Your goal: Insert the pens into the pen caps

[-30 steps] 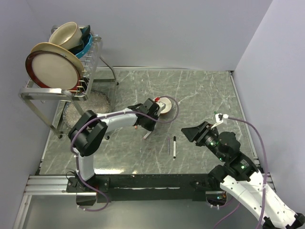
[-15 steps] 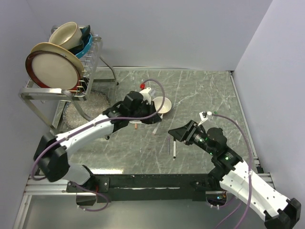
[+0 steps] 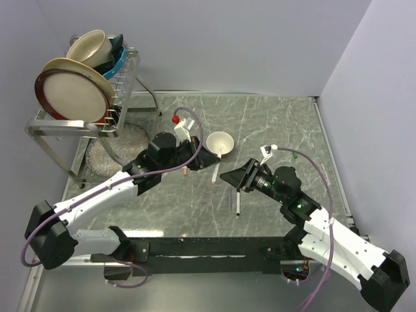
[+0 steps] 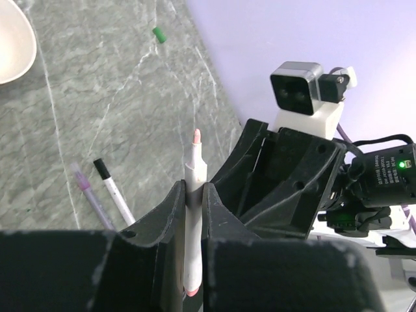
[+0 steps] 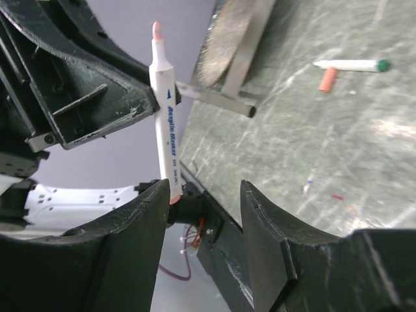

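Observation:
My left gripper (image 4: 194, 195) is shut on a white pen (image 4: 195, 170) with a pink-red tip and holds it above the table. In the top view this pen (image 3: 216, 174) hangs between the left gripper (image 3: 208, 161) and the right gripper (image 3: 230, 177). My right gripper (image 5: 205, 195) is open, and the held pen (image 5: 164, 117) stands just beside its left finger, at the mouth of the gap. A black-tipped pen (image 3: 238, 203) and a purple pen (image 3: 231, 197) lie on the table. A green-ended pen (image 5: 351, 65) lies next to a red cap (image 5: 328, 79). A green cap (image 4: 158, 34) lies far off.
A small cream bowl (image 3: 220, 142) stands just behind the two grippers. A dish rack (image 3: 84, 104) with plates and bowls stands at the back left, over a round mat (image 3: 133, 136). White walls close in the table on three sides.
The left arm has stretched out, and its gripper with the pen has turned to face the right gripper. The right gripper has moved left towards the pen.

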`<state>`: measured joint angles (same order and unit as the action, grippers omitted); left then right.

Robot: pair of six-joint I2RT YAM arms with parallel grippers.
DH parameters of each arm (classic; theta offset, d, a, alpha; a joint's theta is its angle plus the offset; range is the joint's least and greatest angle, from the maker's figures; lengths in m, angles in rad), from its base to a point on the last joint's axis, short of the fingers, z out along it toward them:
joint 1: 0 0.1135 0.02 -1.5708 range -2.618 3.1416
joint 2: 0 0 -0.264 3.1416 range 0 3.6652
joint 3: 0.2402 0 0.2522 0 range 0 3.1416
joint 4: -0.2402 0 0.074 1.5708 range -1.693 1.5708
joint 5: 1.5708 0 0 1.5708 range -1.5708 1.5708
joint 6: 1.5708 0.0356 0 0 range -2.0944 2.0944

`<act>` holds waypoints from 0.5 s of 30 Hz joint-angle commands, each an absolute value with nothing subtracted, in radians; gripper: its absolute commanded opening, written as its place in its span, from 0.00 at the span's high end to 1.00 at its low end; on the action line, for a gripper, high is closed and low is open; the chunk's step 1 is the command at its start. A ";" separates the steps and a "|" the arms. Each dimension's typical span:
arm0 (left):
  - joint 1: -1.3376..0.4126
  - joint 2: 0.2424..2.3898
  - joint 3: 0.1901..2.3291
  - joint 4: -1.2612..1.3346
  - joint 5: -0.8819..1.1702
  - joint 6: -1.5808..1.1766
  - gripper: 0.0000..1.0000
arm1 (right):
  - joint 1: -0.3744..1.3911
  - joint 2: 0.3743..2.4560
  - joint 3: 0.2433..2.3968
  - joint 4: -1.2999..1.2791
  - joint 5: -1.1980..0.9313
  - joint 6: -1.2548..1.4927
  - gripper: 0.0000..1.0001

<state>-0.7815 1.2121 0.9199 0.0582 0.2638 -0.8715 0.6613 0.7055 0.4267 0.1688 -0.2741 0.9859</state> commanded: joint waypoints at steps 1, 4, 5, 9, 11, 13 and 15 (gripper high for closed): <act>-0.788 1.181 0.919 0.120 0.249 -0.890 0.99 | 0.699 0.747 0.503 0.273 -0.298 0.970 0.45; -0.787 1.169 0.907 0.135 0.247 -0.890 0.99 | 0.733 0.785 0.537 0.273 -0.279 0.951 0.45; -0.787 1.167 0.904 0.137 0.248 -0.890 0.99 | 0.741 0.795 0.546 0.268 -0.272 0.947 0.45; -0.787 1.155 0.900 0.141 0.253 -0.890 0.99 | 0.772 0.839 0.584 0.241 -0.233 0.925 0.50; -0.787 1.141 0.894 0.147 0.250 -0.896 0.99 | 0.781 0.845 0.595 0.236 -0.212 0.925 0.54; -0.787 1.128 0.884 0.155 0.253 -0.916 0.99 | 0.788 0.844 0.600 0.216 -0.187 0.931 0.57; -0.787 1.117 0.879 0.161 0.248 -0.928 0.99 | 0.793 0.831 0.595 0.227 -0.160 0.939 0.61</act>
<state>-0.7826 1.1683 0.8948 0.0971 0.2565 -0.8940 0.7792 0.8463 0.5529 0.2054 -0.2283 0.9474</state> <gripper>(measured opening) 0.142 0.419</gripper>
